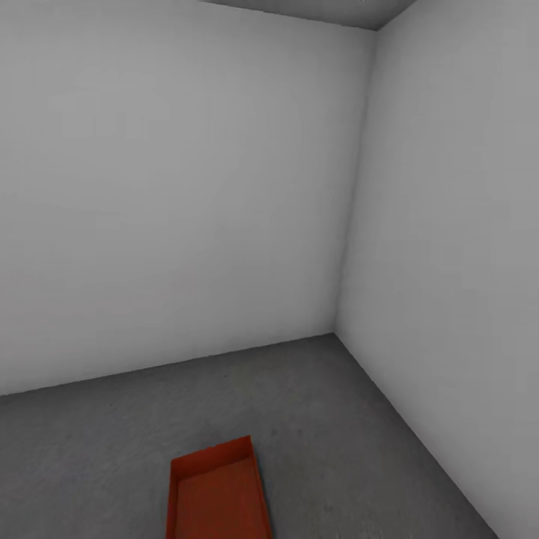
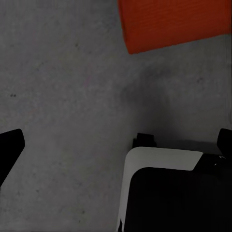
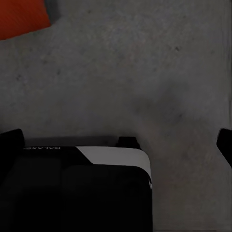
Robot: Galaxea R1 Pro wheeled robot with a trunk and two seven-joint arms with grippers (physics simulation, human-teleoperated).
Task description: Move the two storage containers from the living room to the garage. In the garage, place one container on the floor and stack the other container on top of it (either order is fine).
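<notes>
Resting on the grey concrete floor (image 1: 314,389) just in front of the robot, one orange-red storage container (image 1: 217,494) lies open side up, its long axis running away from the robot toward the back wall (image 1: 172,187). Both wrist views catch a corner of it, and the left gripper (image 2: 116,142) seems nearer than the right gripper (image 3: 118,142). Each gripper's fingers stand wide apart, holding nothing. Only the robot's own base (image 2: 164,188) lies below the arms; the side wall (image 1: 457,224) stands close by on the right.
</notes>
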